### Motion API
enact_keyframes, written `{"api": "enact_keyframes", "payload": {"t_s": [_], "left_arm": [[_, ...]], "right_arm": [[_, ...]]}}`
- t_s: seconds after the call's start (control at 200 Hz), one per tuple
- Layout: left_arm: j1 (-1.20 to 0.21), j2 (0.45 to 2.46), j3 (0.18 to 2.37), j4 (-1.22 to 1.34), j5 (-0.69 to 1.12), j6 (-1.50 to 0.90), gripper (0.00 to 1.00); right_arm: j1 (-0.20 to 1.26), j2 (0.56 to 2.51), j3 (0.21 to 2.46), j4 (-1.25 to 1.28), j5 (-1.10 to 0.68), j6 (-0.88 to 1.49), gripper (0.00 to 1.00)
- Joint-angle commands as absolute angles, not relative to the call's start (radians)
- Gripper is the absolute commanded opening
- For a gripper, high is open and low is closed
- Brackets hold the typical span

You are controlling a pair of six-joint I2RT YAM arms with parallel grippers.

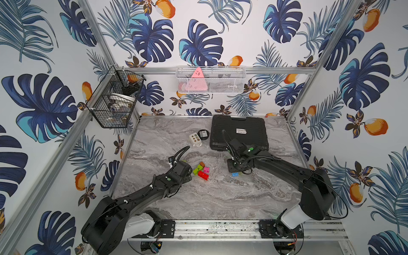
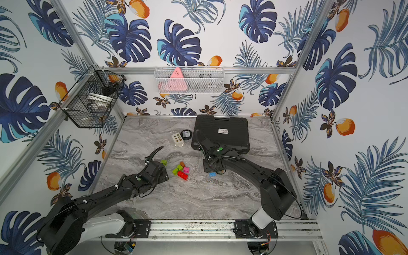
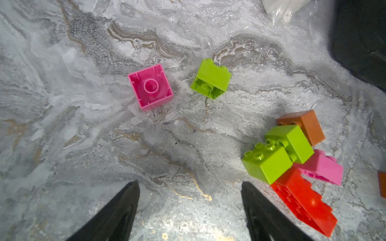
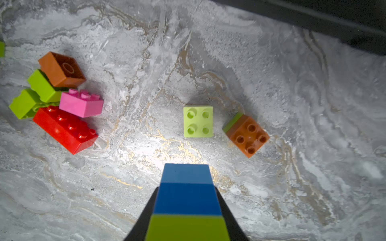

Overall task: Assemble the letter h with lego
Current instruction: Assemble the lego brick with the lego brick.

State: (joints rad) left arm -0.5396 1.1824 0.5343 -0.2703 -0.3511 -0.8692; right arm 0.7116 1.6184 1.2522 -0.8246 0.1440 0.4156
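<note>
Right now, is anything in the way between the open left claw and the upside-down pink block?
No. Only bare table lies between the left gripper and the upside-down pink brick. A lime brick lies beside it, apart, off the path.

I count thirteen lego bricks (image 2: pixel 182 175). Six are lime: two in the pile (image 1: pixel 202 175), one loose lime (image 3: pixel 211 79) at its ten o'clock, two at its three o'clock, one in the stack (image 4: pixel 187 198) I hold. Two orange, two pink, one red brick (image 4: pixel 64 129), one blue, one light blue. One black case (image 1: pixel 238 132) at one o'clock, one dotted card (image 1: pixel 195 138), one round tin (image 1: pixel 203 134), one black basket (image 1: pixel 110 99), one white basket (image 1: pixel 210 79).
</note>
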Motion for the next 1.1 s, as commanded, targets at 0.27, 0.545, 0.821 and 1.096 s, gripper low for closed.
{"api": "enact_keyframes", "payload": {"t_s": [0.27,0.545,0.821,1.096], "left_arm": [[-0.538,1.181,0.538,-0.275,-0.369,-0.874,0.82],[-0.538,1.186,0.539,-0.275,-0.368,-0.874,0.82],[-0.538,1.184,0.538,-0.275,-0.367,-0.874,0.82],[-0.538,1.183,0.537,-0.275,-0.367,-0.875,0.82]], "right_arm": [[0.609,1.73,1.352,-0.914,0.061,0.24,0.28],[0.601,1.762,1.349,-0.885,0.037,0.254,0.28],[0.592,1.769,1.313,-0.825,0.031,0.269,0.27],[0.592,1.783,1.279,-0.793,0.009,0.291,0.27]]}}
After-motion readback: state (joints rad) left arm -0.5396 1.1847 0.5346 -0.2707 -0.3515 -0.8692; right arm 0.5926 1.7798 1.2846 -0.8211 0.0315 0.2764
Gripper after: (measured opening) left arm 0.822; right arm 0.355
